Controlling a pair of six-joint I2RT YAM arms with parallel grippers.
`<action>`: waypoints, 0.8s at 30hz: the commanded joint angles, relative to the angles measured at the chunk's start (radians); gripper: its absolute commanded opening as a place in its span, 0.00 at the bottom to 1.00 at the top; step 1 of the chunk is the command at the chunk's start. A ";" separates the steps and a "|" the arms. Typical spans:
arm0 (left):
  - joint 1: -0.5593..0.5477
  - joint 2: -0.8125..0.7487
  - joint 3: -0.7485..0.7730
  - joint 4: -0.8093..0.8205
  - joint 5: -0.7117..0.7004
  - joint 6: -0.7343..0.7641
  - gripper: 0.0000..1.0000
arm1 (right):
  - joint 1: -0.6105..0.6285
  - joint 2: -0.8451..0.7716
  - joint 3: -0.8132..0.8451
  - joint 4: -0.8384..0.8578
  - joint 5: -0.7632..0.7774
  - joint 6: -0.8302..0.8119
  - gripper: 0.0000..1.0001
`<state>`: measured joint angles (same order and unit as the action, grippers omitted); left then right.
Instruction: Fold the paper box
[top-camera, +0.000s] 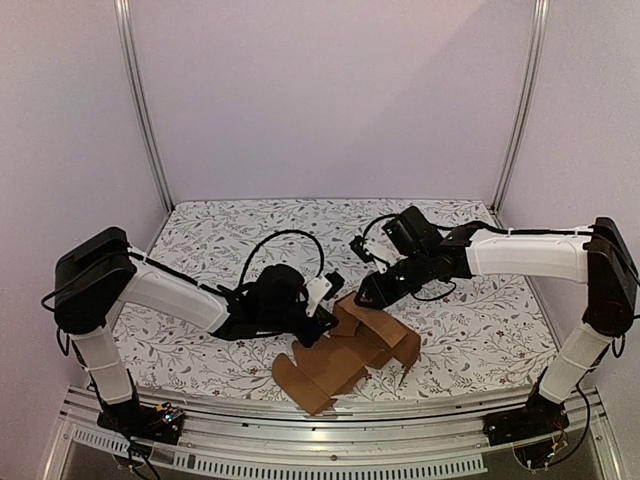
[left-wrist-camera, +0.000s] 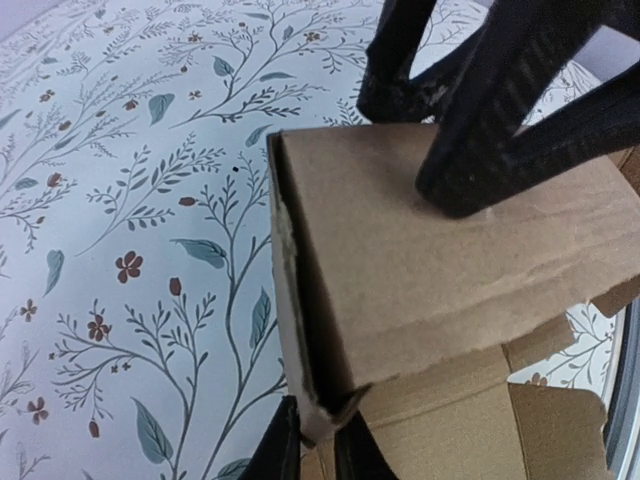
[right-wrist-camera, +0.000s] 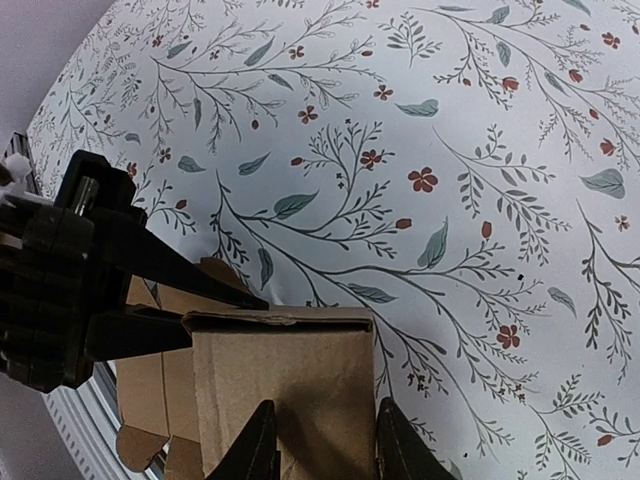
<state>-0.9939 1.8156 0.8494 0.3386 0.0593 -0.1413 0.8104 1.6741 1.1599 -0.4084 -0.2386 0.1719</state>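
The paper box (top-camera: 340, 368) is a brown cardboard sheet, partly folded, lying near the table's front edge. One wall panel stands folded up (left-wrist-camera: 450, 270). My left gripper (left-wrist-camera: 318, 430) is slightly open around the lower corner of that folded wall; in the top view it (top-camera: 325, 310) sits at the box's left side. My right gripper (right-wrist-camera: 325, 405) is open, its fingers spread over the same panel (right-wrist-camera: 280, 370) from the far side. One of its fingertips (left-wrist-camera: 455, 195) rests on the panel's face, the other lies past its edge. In the top view it (top-camera: 362, 295) is just behind the box.
The table carries a white cloth with a leaf print (top-camera: 480, 330). A metal rail (top-camera: 330, 440) runs along the near edge, just in front of the box. Purple walls and two upright aluminium posts (top-camera: 140, 100) close off the back and sides.
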 joint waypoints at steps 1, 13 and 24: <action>-0.010 0.013 0.025 0.046 0.017 0.008 0.19 | -0.003 0.037 -0.003 0.029 -0.047 0.048 0.31; -0.011 0.051 0.041 0.073 0.043 0.000 0.32 | -0.002 0.050 -0.016 0.052 -0.061 0.071 0.29; -0.011 0.075 0.054 0.083 0.043 0.002 0.00 | -0.002 0.048 -0.029 0.135 -0.081 0.163 0.28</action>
<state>-0.9943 1.8828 0.8886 0.4076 0.0998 -0.1459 0.8104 1.7069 1.1519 -0.3237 -0.3019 0.2764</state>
